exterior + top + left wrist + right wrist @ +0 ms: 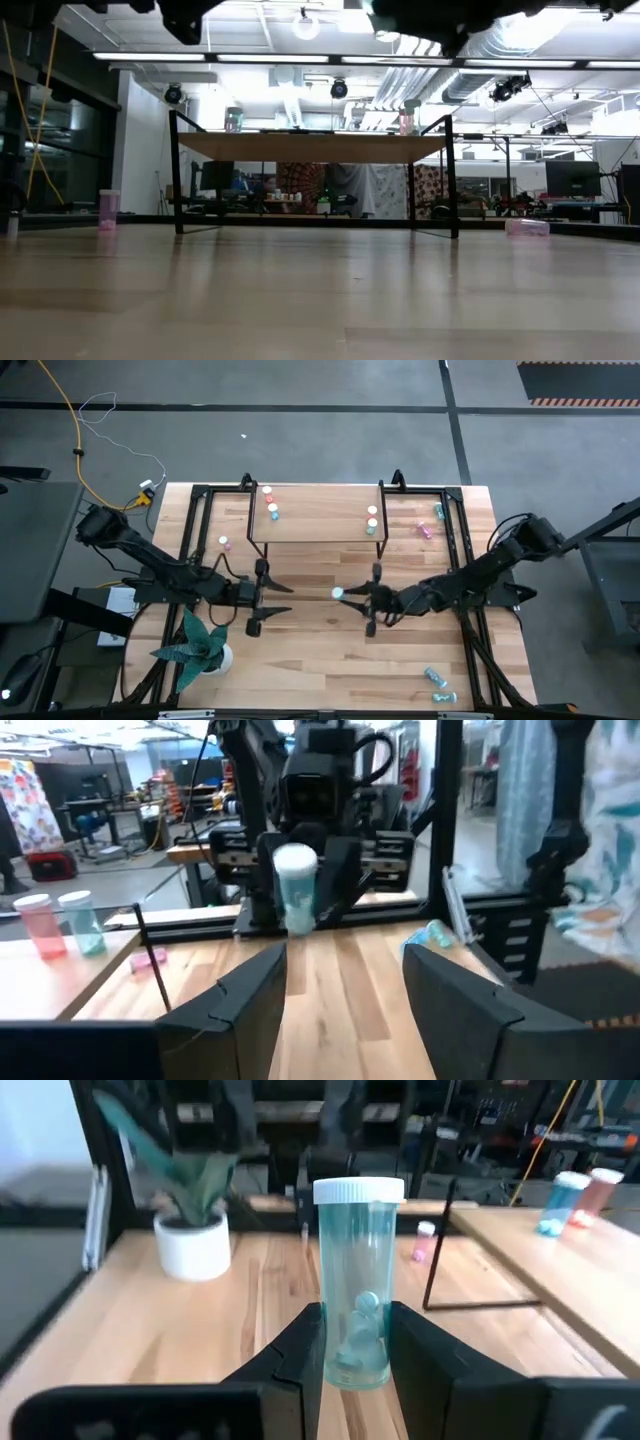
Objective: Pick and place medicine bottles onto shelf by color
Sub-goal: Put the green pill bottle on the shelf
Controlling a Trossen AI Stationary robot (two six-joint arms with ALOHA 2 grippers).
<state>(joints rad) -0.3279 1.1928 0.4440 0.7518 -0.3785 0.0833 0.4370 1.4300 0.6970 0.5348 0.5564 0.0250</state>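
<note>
My right gripper (pixel 352 598) stands over the middle of the table and is shut on a teal bottle (pixel 355 1280) with a white cap (pixel 338 593). My left gripper (pixel 262 598) faces it from the left, open and holding nothing; its wrist view shows the held teal bottle (pixel 296 892) ahead. The shelf (pixel 310 538) stands at the far middle. Bottles stand on its left end (pixel 272 510) and on its right end (pixel 372 522). A pink bottle (pixel 224 543) stands on the table. Another pink one (pixel 425 530) and a teal one (pixel 438 511) lie there too. My right gripper pinches the teal bottle's lower body (pixel 352 1342) between its two fingers (pixel 300 1350). The fingers come level from the table's right side. The bottle stands upright in the hold, cap (pixel 358 1190) on top, lifted clear of the table.
A white pot with a green plant (pixel 205 650) stands near the table's near left corner. Two teal bottles (pixel 438 686) lie near the near right corner. Black frame rails (pixel 190 530) run along both sides of the table.
</note>
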